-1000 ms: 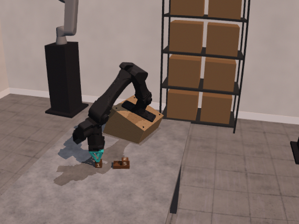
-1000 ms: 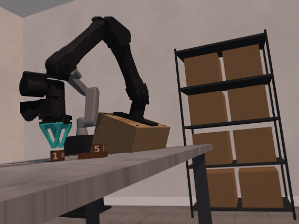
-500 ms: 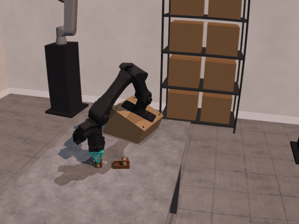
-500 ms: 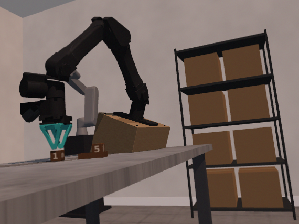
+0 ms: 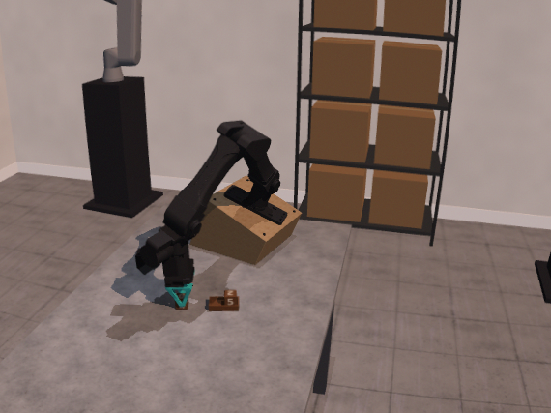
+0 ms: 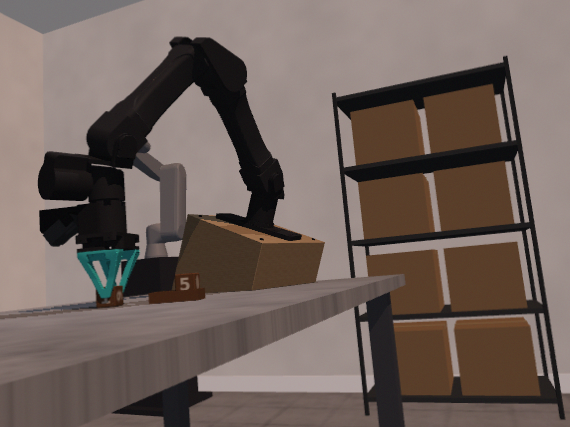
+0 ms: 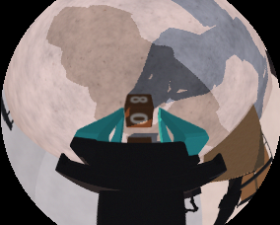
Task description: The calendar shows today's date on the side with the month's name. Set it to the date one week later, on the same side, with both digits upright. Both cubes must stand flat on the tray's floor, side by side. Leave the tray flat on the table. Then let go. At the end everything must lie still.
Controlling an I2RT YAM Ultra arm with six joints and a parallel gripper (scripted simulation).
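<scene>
The dark brown tray [image 5: 216, 307] [image 6: 165, 297] lies flat on the table. A brown cube [image 5: 230, 302] [image 6: 186, 283] stands in its right part, with an upright 5 facing the top and exterior views and a 2 on top. The tray's left part is empty. A second brown cube [image 5: 182, 307] [image 6: 118, 299] [image 7: 139, 110] stands on the table, left of the tray in the top view. The wrist view shows an 8 and a 0 on it. My gripper [image 5: 181, 303] [image 6: 113, 293] [image 7: 141, 112] is open, pointing down, its teal fingers lowered on either side of this cube with narrow gaps. The fingers partly hide its front.
The arm's wooden base block [image 5: 227, 243] [image 6: 220, 266] [image 7: 234, 148] stands on the table behind the tray. The table's right edge lies beyond the tray. A shelf with boxes and a grey arm on a black pedestal [image 5: 118, 141] stand farther back.
</scene>
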